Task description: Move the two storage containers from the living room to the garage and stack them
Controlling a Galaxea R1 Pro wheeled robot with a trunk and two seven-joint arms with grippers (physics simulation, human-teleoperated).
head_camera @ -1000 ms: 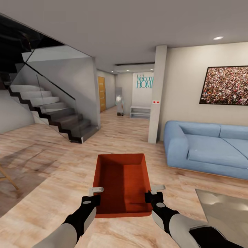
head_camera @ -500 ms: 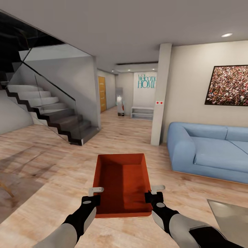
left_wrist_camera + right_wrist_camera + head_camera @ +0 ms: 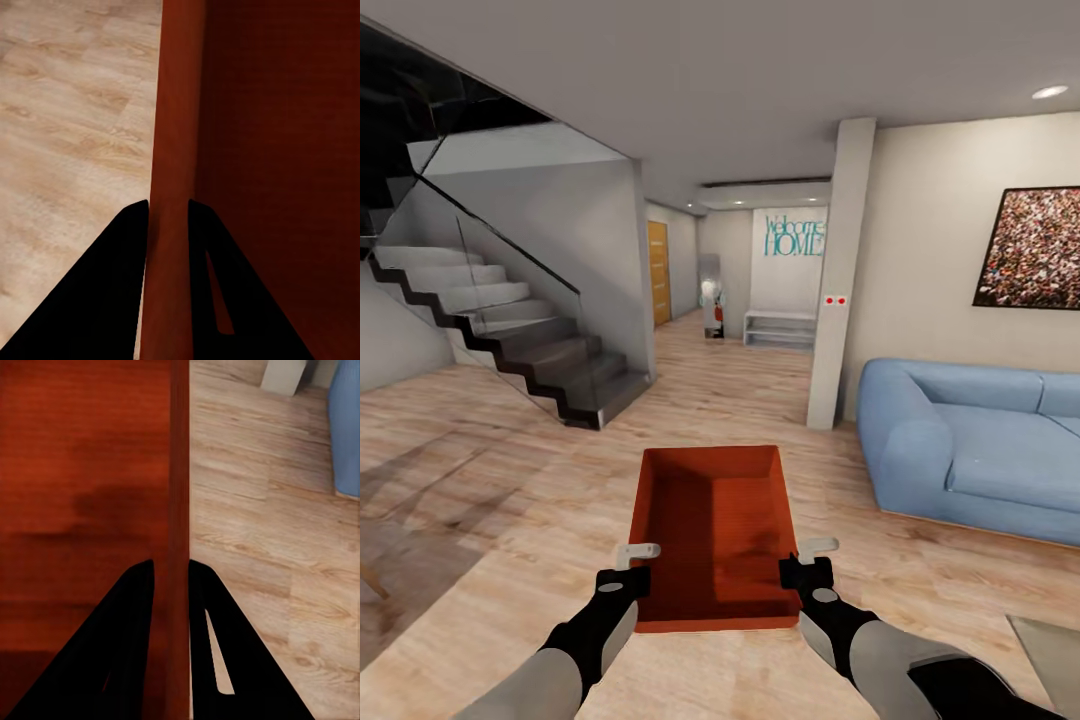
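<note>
Stairs (image 3: pixel 510 340): dark steps with a glass rail, far left of the container, beyond it on the wood floor (image 3: pixel 480 480).
Hallway: opens beyond the container; an orange door (image 3: pixel 658 272) on its left wall, a white bench (image 3: pixel 780 328) under teal "Welcome HOME" lettering (image 3: pixel 794 236) at its end.
Left gripper (image 3: pixel 625 567): at the container's left wall near the near corner; in the left wrist view its 2 black fingers (image 3: pixel 112 292) sit 1 on each side of the thin red wall, jaws clamped on it.
Container (image 3: pixel 712 530): 1 red-orange open box, held off the floor between both arms, long side pointing away from the robot, inside bare; its wall runs between the fingers in the left wrist view (image 3: pixel 176 150) and in the right wrist view (image 3: pixel 178 472).
Right gripper (image 3: pixel 810 560): at the container's right wall near the near corner; in the right wrist view its fingers (image 3: pixel 124 645) straddle the wall, jaws closed on it.
Pillar (image 3: pixel 840 275): white, beyond and right of the container, 2 red dots on its face.
Sofa (image 3: pixel 980 450): blue, right of the container, against the wall.
Picture (image 3: pixel 1035 248): dark-framed, speckled, on the wall above the sofa, cut by the frame edge.
Room: living room, light wood planks under the container.
</note>
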